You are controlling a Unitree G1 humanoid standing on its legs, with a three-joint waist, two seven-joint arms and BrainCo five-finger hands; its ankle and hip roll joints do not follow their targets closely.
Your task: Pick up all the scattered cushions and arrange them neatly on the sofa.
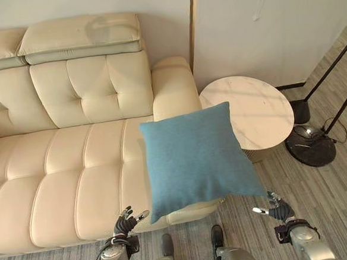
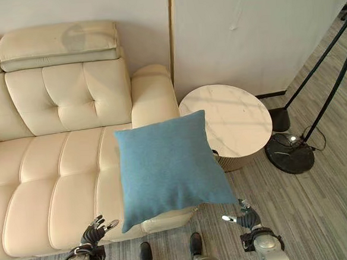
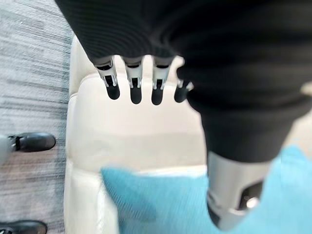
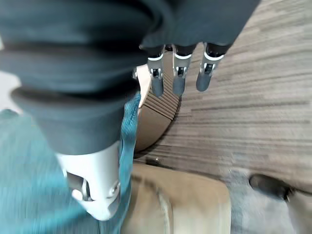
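Cushion (image 1: 194,159) — blue, tilted, over the sofa (image 1: 63,173) seat's right end by the armrest, no hand touching. Left hand (image 1: 124,223) and right hand (image 1: 278,208) below it — fingers straight, empty.

A square blue cushion (image 1: 194,159) hangs in the air, tilted, face toward the camera, over the front right edge of the cream sofa (image 1: 63,167). It sits between and above the left robot hand (image 1: 125,222) and the right robot hand (image 1: 278,208), touching neither; its lower corners point toward each. The sofa's tufted seat lies beneath.
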